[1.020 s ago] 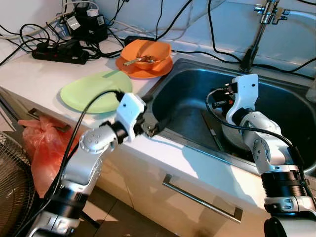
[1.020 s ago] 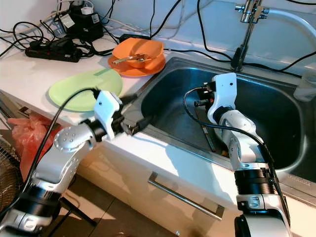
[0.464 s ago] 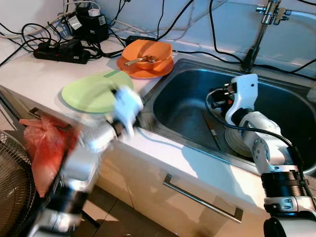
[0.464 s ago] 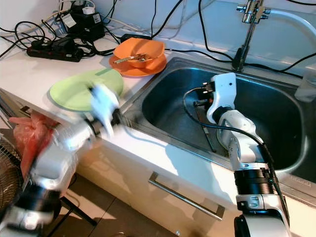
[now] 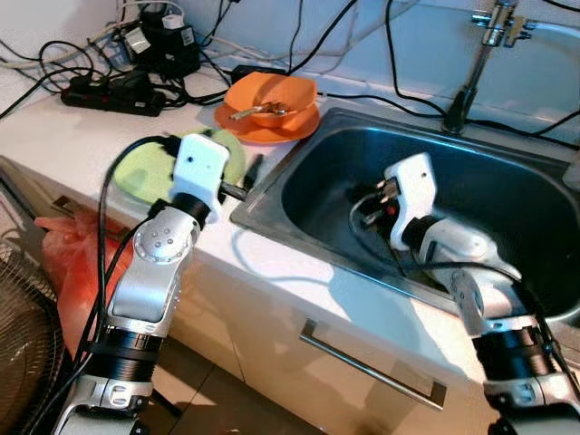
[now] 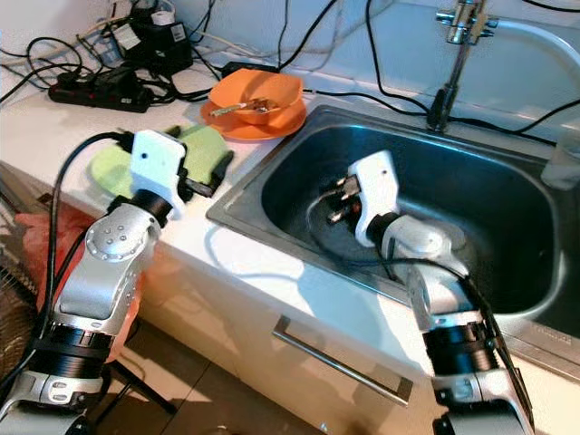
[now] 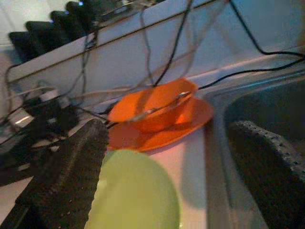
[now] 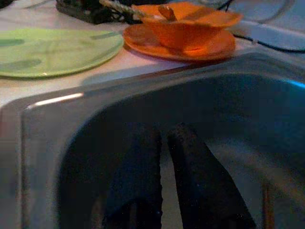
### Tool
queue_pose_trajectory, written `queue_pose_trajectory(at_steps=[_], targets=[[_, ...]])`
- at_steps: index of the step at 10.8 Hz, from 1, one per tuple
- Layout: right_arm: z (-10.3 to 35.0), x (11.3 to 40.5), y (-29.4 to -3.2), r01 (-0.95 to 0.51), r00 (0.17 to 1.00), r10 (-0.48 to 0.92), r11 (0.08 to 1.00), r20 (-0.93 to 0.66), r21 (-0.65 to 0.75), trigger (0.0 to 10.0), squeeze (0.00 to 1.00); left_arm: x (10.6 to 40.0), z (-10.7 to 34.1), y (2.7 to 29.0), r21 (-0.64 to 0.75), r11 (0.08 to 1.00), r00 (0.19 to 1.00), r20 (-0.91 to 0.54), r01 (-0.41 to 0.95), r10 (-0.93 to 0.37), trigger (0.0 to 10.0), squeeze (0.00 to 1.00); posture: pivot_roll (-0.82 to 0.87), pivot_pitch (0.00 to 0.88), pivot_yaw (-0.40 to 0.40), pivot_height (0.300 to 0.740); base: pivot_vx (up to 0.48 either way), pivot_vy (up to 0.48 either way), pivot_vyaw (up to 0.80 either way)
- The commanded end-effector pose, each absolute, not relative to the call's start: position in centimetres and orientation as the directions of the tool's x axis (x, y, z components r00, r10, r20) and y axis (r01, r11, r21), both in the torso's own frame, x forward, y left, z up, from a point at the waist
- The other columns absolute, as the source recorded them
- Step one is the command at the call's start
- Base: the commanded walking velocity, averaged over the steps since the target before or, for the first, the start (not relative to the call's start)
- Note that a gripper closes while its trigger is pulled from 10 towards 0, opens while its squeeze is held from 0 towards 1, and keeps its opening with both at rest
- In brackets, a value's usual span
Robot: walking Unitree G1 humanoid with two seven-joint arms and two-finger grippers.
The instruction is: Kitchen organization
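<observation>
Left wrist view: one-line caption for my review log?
Open left gripper over the green plate, facing the orange bowl beside the sink.

Two silver metallic arms, each with rounded joint housings and a ribbed black band near the forearm's base. A white boxy wrist module caps each arm, with a black cable looping from it (thick, glossy). The left gripper [image 7: 167,186] has black, finely dimpled fingers [image 7: 71,171].

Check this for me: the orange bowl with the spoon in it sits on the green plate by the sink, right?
Not quite. The orange bowl with the spoon sits on an orange plate, as the left eye view shows. The green plate lies separately beside it.
</observation>
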State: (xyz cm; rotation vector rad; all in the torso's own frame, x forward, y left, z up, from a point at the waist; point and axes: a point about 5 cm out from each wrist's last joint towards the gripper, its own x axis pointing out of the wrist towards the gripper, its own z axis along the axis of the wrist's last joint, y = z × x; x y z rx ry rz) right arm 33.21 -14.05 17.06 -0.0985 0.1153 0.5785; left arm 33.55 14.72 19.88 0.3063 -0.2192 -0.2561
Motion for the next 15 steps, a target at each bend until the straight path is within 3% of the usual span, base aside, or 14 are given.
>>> queue_pose_trajectory(at_steps=[1, 2, 10, 15], targets=[[17.6, 32.9, -13.4, -0.588, 0.807, 0.580, 0.807, -0.116, -0.054, 10.0, 0.00, 33.7, 19.4, 15.3, 0.336, 0.928, 0.960, 0.165, 0.162, -0.228, 10.0, 1.00, 0.00, 0.000, 0.017, 0.740, 0.000, 0.000, 0.00], [17.9, 32.5, -12.8, -0.613, 0.788, 0.609, 0.789, -0.089, -0.036, 10.0, 1.00, 33.7, 18.9, 15.8, 0.305, 0.942, 0.969, 0.152, 0.140, -0.193, 10.0, 1.00, 0.00, 0.000, 0.023, 0.740, 0.000, 0.000, 0.00], [17.6, 31.2, -11.7, -0.662, 0.749, 0.658, 0.749, -0.080, -0.031, 10.0, 1.00, 32.6, 15.5, 16.0, 0.392, 0.907, 0.987, -0.010, 0.154, -0.163, 10.0, 1.00, 0.00, 0.000, 0.038, 0.740, 0.000, 0.000, 0.00], [17.4, 31.2, -11.6, -0.653, 0.757, 0.649, 0.757, -0.077, -0.030, 10.0, 1.00, 32.8, 14.4, 18.7, 0.580, 0.787, 0.977, -0.148, 0.212, -0.154, 10.0, 1.00, 0.01, 0.000, 0.050, 0.740, 0.000, 0.000, 0.00]])
